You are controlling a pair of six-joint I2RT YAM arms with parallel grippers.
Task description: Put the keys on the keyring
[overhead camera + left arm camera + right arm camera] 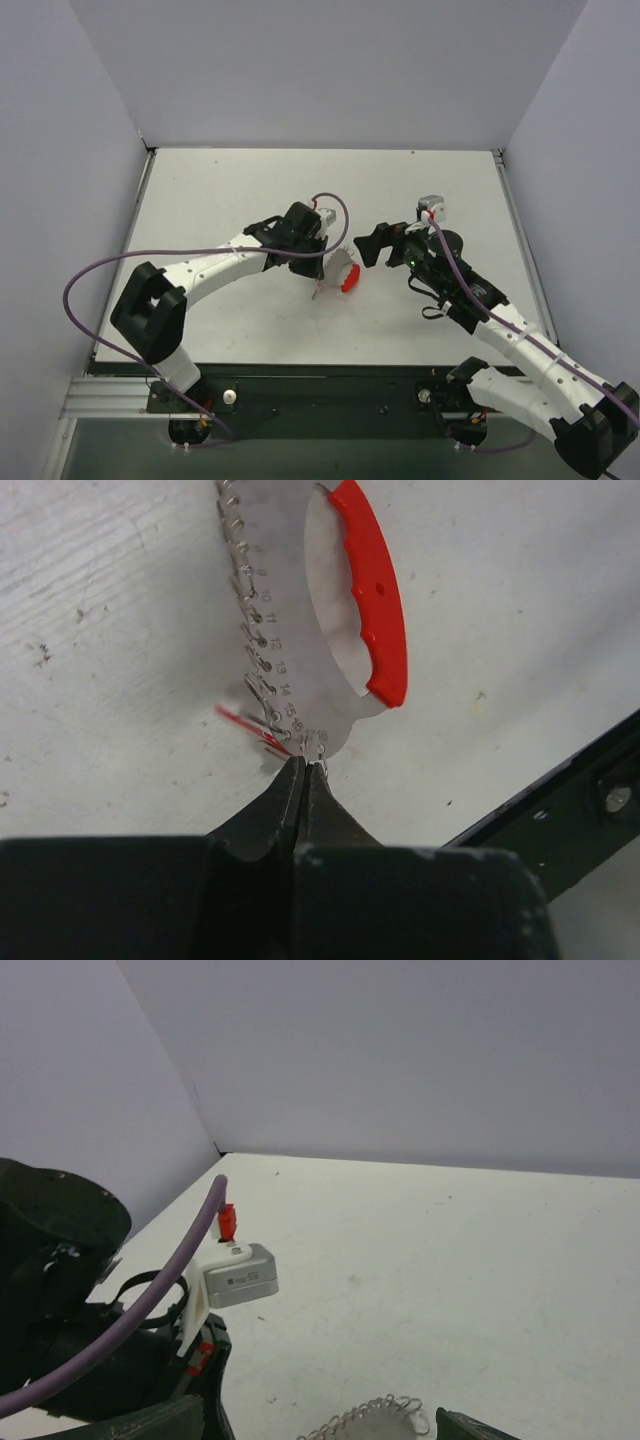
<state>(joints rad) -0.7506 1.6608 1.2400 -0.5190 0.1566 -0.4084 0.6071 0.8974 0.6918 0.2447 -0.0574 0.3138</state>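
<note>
From above, you see the keyring only as a small pale fan with a red arc. It sits mid-frame against the white table, between the two grippers.

Your left wrist view gives the detail. The keyring is a flat, brushed-silver plate whose curved edge is drilled with numbered holes, each carrying a small wire loop. Its glossy red plastic grip has a scalloped inner edge.

Your left gripper is pinched tight on the plate's lower rim, by the last loops. A red sliver lies just left of it, too thin to identify.

Your right gripper gapes wide and holds nothing, just right of the keyring. Its wrist view catches only the loops at the bottom edge.
</note>
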